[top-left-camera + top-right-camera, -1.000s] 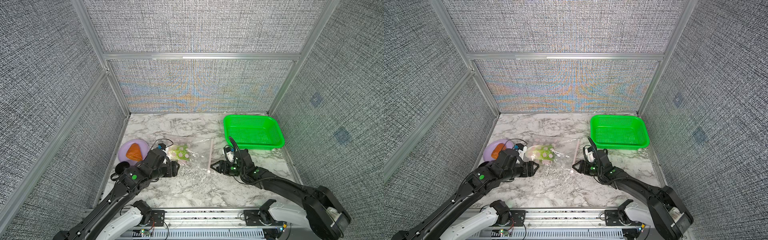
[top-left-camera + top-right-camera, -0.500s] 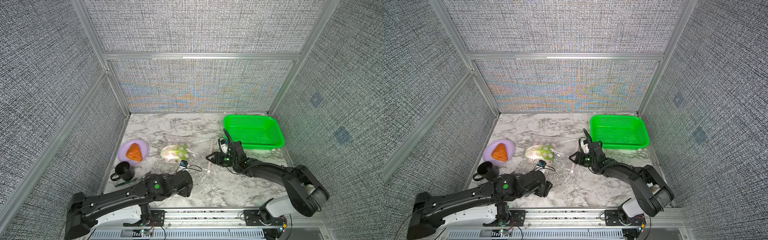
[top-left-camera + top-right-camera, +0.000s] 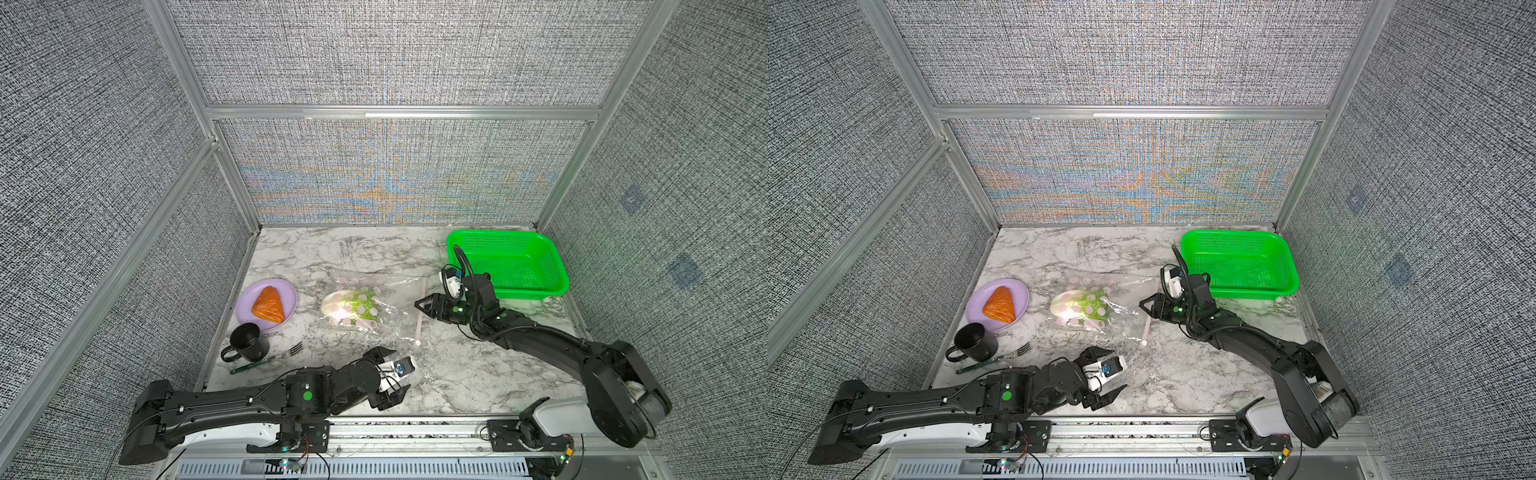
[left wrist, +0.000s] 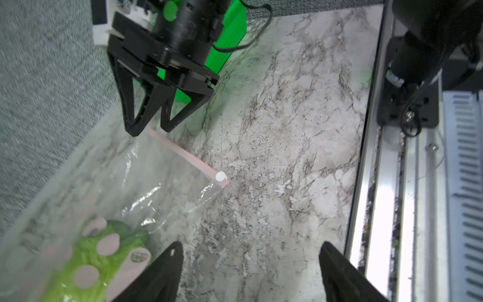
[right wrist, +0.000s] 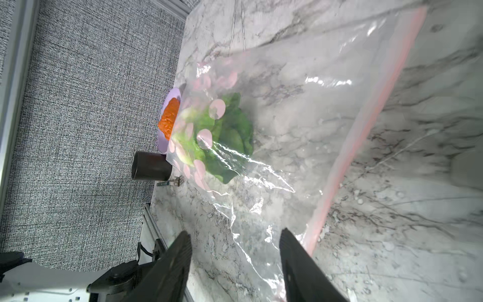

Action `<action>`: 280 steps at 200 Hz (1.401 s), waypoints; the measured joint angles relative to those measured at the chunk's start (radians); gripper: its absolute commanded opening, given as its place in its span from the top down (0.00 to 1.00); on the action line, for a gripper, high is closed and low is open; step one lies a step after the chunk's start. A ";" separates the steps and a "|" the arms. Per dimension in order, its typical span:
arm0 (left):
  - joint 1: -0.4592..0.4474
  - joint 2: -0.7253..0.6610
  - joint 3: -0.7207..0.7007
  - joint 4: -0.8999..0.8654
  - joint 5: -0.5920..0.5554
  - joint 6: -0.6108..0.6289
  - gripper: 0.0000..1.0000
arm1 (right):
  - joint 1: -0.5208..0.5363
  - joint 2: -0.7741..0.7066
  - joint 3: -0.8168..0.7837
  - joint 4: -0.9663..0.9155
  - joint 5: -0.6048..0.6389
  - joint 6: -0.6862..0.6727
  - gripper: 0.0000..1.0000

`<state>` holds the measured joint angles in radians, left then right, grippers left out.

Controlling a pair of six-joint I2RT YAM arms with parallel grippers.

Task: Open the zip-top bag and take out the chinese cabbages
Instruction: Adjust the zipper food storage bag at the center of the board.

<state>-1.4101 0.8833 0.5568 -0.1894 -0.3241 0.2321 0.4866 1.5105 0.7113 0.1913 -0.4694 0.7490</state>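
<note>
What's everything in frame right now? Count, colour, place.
zip-top bag: 1, clear with pink dots, pink zip strip, flat mid-table
chinese cabbage: 1, white and yellow-green, inside the bag
plate: 1, lilac, table's left side
orange wedge: 1, orange, on the plate
mug: 1, black, in front of the plate
fork: 1, green handle, beside the mug
basket: 1, bright green, back right corner
table: 1, grey-veined white marble
left gripper: 1, black, open, over bare table near the front
right gripper: 1, black, open, tips at the zip strip
</note>
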 measured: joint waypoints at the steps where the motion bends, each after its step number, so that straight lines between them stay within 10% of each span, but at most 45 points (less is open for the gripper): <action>1: 0.001 0.005 0.001 0.000 0.000 0.020 0.34 | -0.002 -0.002 0.000 -0.002 0.000 -0.002 0.40; 47: 0.072 0.133 -0.043 -0.024 -0.083 0.430 0.46 | -0.158 -0.171 0.019 -0.143 0.013 -0.069 0.39; 93: 0.186 0.294 0.024 0.079 -0.066 0.550 0.38 | -0.228 -0.279 0.053 -0.242 0.015 -0.121 0.37; 212: 0.206 0.616 0.052 0.340 -0.173 0.486 0.30 | -0.291 -0.344 0.066 -0.435 0.047 -0.202 0.32; 280: 0.235 0.810 0.117 0.496 -0.307 0.364 0.43 | -0.312 -0.385 0.166 -0.555 0.064 -0.273 0.30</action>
<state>-1.1748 1.6936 0.6735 0.3069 -0.6308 0.5964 0.1745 1.1259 0.8776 -0.3637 -0.4057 0.4759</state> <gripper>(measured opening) 0.651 0.699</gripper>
